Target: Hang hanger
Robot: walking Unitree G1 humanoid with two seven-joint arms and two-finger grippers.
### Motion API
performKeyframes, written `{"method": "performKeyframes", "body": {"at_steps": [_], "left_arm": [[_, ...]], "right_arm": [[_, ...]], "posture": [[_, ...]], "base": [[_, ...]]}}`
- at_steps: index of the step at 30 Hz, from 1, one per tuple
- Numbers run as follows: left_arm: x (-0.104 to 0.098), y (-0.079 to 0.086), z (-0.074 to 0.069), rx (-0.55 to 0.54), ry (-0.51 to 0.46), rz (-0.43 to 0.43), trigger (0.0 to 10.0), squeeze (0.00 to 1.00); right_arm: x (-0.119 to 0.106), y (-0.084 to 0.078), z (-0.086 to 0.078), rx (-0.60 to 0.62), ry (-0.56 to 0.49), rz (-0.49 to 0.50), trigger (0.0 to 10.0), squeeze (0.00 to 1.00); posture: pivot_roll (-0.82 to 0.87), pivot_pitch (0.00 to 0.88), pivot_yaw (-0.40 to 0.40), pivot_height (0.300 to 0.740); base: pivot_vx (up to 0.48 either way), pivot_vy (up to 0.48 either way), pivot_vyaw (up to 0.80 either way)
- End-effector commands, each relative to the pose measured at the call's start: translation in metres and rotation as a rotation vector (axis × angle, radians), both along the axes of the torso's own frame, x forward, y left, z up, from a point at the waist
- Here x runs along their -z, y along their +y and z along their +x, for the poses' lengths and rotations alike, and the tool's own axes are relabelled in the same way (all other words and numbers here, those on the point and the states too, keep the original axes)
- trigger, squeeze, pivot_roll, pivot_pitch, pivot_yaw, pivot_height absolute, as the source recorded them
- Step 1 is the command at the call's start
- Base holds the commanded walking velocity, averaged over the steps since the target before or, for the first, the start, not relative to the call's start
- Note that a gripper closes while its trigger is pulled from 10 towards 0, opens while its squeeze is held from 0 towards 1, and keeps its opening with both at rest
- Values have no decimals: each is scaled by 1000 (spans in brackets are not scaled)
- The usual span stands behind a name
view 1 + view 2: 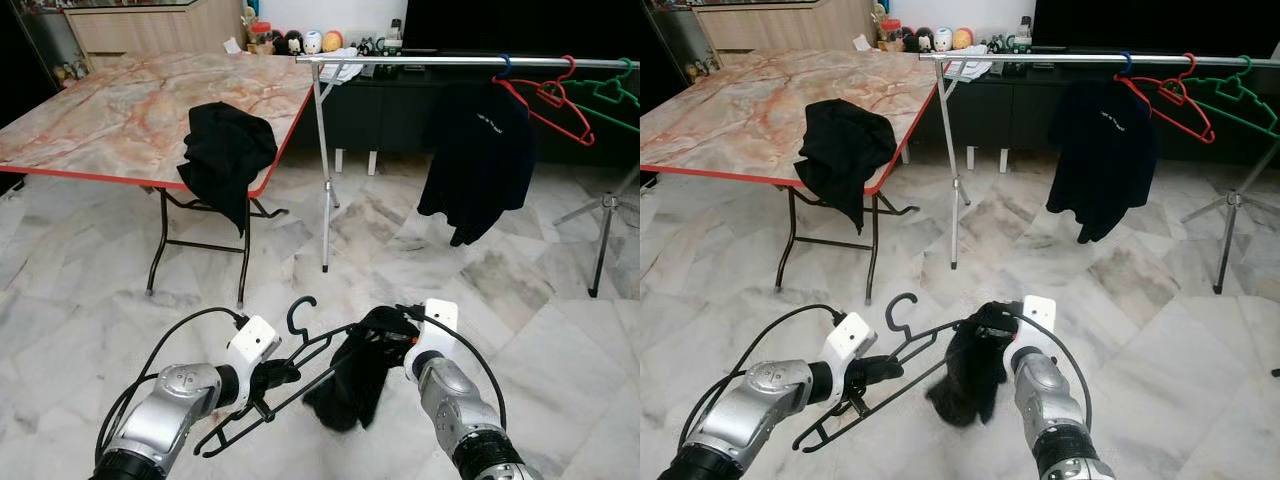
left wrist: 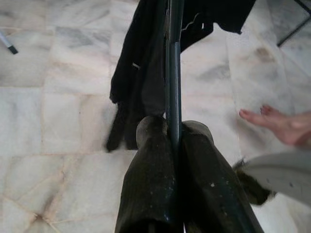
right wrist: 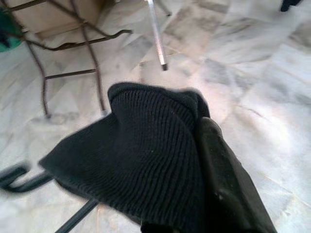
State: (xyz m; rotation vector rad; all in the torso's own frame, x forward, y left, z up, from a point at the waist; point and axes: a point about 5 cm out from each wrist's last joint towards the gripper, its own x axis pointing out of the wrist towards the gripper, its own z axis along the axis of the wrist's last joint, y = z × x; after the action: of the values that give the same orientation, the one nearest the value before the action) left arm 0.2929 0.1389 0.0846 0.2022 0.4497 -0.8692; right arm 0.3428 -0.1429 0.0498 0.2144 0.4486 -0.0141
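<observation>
A black hanger (image 1: 300, 360) is held low over the floor, hook up, with my left gripper (image 1: 275, 378) shut on its upper bar. In the left wrist view both fingers (image 2: 155, 160) pinch the thin bar (image 2: 172, 58). A black knitted garment (image 1: 355, 385) droops over the hanger's right end. My right gripper (image 1: 390, 335) is shut on the garment's top, and the cloth (image 3: 146, 165) wraps over its fingers (image 3: 228, 174). Further back, a silver clothes rail (image 1: 450, 62) carries a black shirt (image 1: 478, 150) on a blue hanger, a red hanger (image 1: 550, 100) and a green hanger (image 1: 610, 90).
A marble-topped folding table (image 1: 100, 110) stands at the left with another black cloth (image 1: 225, 150) hanging over its edge. The rail's leg (image 1: 322, 180) and a tripod stand (image 1: 605, 230) rest on the marble floor. A person's foot (image 2: 282, 124) is near my left gripper.
</observation>
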Motion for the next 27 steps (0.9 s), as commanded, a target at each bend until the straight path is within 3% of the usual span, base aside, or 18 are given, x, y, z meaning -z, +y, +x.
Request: {"method": "performKeyframes", "body": {"at_steps": [1, 8, 12, 19, 23, 27], "left_arm": [[-3, 3, -3, 22, 5, 8, 10000, 0], [-1, 8, -6, 22, 11, 43, 10000, 0], [-6, 5, -1, -15, -15, -1, 10000, 0], [-8, -7, -3, 26, 1, -70, 10000, 0], [-10, -10, -5, 51, 10, -93, 10000, 0], [-11, -11, -9, 80, 27, -115, 10000, 0]], "right_arm": [[-2, -3, 2, 43, -6, 0, 10000, 0], [-7, -7, 6, 82, -24, -2, 10000, 0], [-8, 5, 7, 20, -33, 38, 10000, 0], [-7, 28, 5, -141, -46, 73, 10000, 0], [-10, 36, 6, -206, -65, 83, 10000, 0], [-17, 34, 10, -190, -101, 69, 10000, 0]], "posture": [[121, 95, 65, 740], [121, 93, 66, 740], [119, 90, 66, 740], [115, 85, 66, 740], [115, 84, 66, 740], [117, 87, 66, 740]], "base": [[0, 0, 0], [0, 0, 0], [0, 0, 0], [0, 0, 0], [0, 0, 0], [0, 0, 0]]}}
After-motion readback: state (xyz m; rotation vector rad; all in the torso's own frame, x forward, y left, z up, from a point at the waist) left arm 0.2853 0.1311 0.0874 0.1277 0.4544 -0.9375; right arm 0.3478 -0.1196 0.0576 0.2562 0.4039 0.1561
